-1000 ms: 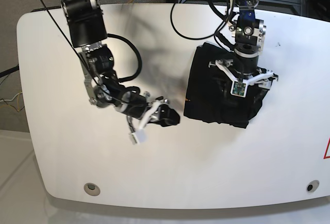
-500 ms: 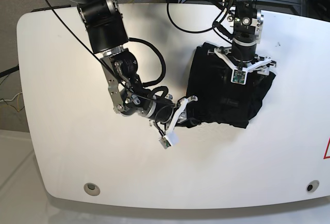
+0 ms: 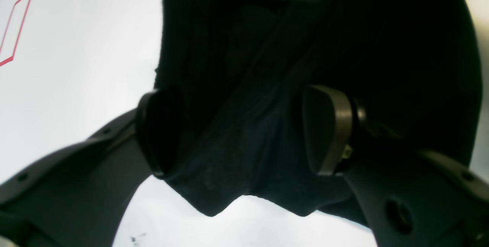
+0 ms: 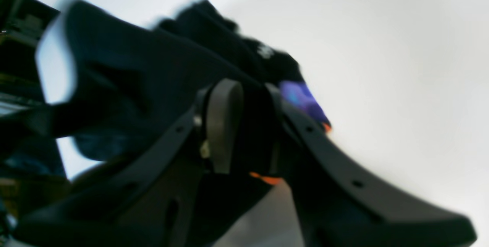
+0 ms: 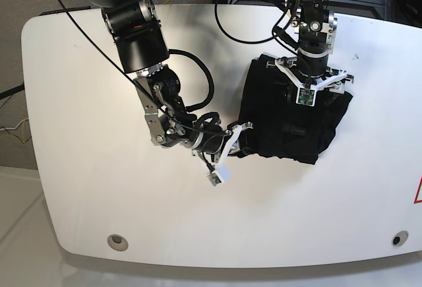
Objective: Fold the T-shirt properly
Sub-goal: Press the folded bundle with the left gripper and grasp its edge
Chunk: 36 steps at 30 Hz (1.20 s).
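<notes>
The black T-shirt [image 5: 290,119] lies as a folded bundle right of the table's middle. My left gripper [image 5: 308,76] hovers above its far part, jaws wide open. In the left wrist view, dark cloth [image 3: 244,86] runs between the two spread pads [image 3: 324,132] of the left gripper [image 3: 242,132]. My right gripper [image 5: 239,135] is at the bundle's near left edge. In the blurred right wrist view, the right gripper [image 4: 254,125] has narrow jaws with black cloth [image 4: 214,48] between them. A purple print [image 4: 301,98] and an orange tag [image 4: 267,180] show beside its fingers.
The white table [image 5: 79,102] has rounded corners and two small round holes [image 5: 117,239] near its front edge. A red marking [image 5: 417,191] sits at its right edge. Black cables [image 5: 231,30] loop across the table's far side between the two arms.
My right arm moved a little to the right, and its gripper reached the shirt's near left edge and narrowed on the cloth. My left gripper shifted slightly toward the far side, still wide.
</notes>
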### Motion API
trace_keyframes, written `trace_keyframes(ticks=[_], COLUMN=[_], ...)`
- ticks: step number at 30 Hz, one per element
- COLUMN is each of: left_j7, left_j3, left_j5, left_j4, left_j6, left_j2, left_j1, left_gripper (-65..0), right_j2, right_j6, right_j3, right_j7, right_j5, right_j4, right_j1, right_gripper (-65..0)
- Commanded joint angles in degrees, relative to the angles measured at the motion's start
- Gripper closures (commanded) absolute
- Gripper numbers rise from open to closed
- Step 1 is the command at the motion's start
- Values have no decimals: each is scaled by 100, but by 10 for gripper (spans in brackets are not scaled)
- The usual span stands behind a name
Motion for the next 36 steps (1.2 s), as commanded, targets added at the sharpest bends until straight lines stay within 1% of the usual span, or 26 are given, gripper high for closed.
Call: trace_keyframes(ticks=[1, 7, 11, 17, 21, 23, 28, 31, 36], left_j7=[-114, -123, -123, -123, -140, -140, -149, -149, -149], left_j3=[9, -175, -272, -281, -386, -466, -562, -580, -580], left_j5=[-67, -454, -656, -726, -735, -735, -832, -1007, -1227], left_j4=[27, -35, -35, -184, -404, -536, -905, -1019, -1134], left_j6=[35, 35, 35, 35, 35, 27, 18, 18, 18], left_j2=[16, 16, 16, 16, 16, 16, -220, -361, -519], left_j1=[-40, -58, -84, -225, -348, -471, -638, -735, -840], left_gripper=[-445, -445, -445, -445, -445, -445, -445, -445, -445], right_j2=[-122, -131, -122, -87, 80, 89, 203, 229, 370], right_j6=[74, 74, 74, 74, 74, 74, 74, 74, 65], right_j3=[-42, -226, -235, -226, -226, -226, -218, -218, -209], right_j7=[215, 444, 453, 585, 646, 646, 646, 655, 655], right_j5=[105, 105, 105, 105, 34, -10, -133, -186, -353], right_j4=[-26, -96, -202, -334, -290, -290, -237, -70, 334], right_j1=[194, 194, 185, 80, -78, -149, -360, -553, -817], right_gripper=[-122, -122, -122, -121, -121, -121, -121, -121, -121])
